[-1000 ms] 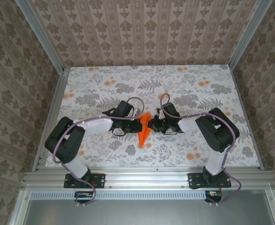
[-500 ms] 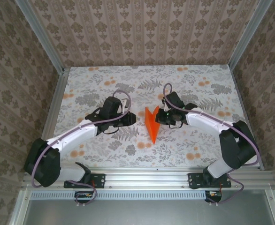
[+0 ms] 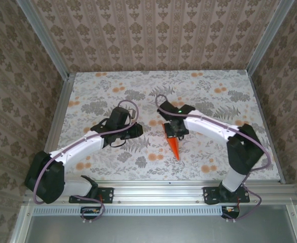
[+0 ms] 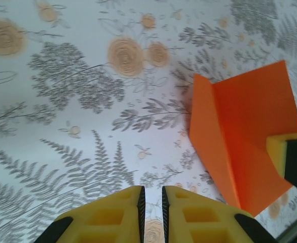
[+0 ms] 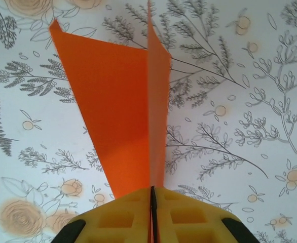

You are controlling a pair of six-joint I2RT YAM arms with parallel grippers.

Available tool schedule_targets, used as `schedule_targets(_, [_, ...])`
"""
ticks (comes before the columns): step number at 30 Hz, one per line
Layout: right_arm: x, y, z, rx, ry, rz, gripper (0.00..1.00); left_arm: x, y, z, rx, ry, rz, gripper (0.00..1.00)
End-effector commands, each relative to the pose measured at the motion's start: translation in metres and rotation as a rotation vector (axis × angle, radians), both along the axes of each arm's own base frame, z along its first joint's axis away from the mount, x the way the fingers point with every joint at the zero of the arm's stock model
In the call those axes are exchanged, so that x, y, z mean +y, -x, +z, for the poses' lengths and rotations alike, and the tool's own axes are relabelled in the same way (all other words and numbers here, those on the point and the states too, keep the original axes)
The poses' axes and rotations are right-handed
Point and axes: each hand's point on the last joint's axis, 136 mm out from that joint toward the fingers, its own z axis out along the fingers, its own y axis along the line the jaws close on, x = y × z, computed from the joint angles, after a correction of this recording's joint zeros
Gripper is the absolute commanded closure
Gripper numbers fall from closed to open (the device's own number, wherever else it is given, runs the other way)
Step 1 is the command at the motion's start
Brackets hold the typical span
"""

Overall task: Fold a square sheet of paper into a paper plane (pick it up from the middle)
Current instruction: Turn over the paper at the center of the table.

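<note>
Fingers first: your right fingers are pressed together on the square sheet of paper, pinching the raised centre crease of the folded orange shape. In that wrist view the orange narrows toward the pads. A broad wing spreads to the left of the crease and a thinner strip stands to its right.

Your left fingers stand a narrow slit apart with nothing between them, and the flowered counter shows through the gap. From there you see the folded paper off to the right, apart from those fingers, with one yellow pad of the other arm against its right side.

From above, both arm bases sit on the aluminium rail at the near edge. The left arm reaches up and inward, and the right arm bends back in toward the middle. The paper hangs from the right fingers near the centre of the counter and tapers to a point toward the near edge. You cannot tell whether that point touches the surface. The left fingers sit just to its left, with bare counter between them. Beyond, the counter runs back to the patterned wall.
</note>
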Motion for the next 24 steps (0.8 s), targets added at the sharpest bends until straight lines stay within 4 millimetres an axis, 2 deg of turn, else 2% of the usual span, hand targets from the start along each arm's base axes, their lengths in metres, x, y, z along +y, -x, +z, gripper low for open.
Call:
schedule_targets(1, [-0.004, 0.004, -0.001, -0.006, 0.208, 0.046, 0.9, 0.038, 0.002, -0.024, 0.096, -0.102, 0.171, 0.82])
schedule_targets(5, [0.031, 0.006, -0.007, -0.006, 0.24, 0.124, 0.9, 0.069, 0.004, -0.04, 0.166, -0.113, 0.314, 0.82])
schedule_targets(10, [0.062, 0.013, -0.01, -0.016, 0.237, 0.169, 0.88, 0.096, 0.012, -0.049, 0.213, -0.102, 0.414, 0.8])
schedule_targets(12, [0.071, 0.017, -0.011, -0.022, 0.237, 0.184, 0.88, 0.107, 0.011, -0.05, 0.213, -0.094, 0.446, 0.79])
schedule_targets(16, [0.074, 0.017, -0.01, -0.029, 0.245, 0.184, 0.87, 0.111, 0.011, -0.044, 0.198, -0.083, 0.443, 0.77])
schedule_targets(18, [0.071, 0.016, -0.006, -0.034, 0.243, 0.184, 0.81, 0.11, 0.012, -0.042, 0.192, -0.08, 0.432, 0.75])
schedule_targets(21, [0.072, 0.02, -0.003, -0.013, 0.173, 0.196, 0.6, 0.106, 0.011, -0.04, 0.187, -0.072, 0.404, 0.75])
schedule_targets(24, [0.074, 0.026, -0.002, 0.002, 0.066, 0.207, 0.49, 0.103, 0.011, -0.038, 0.186, -0.061, 0.386, 0.74])
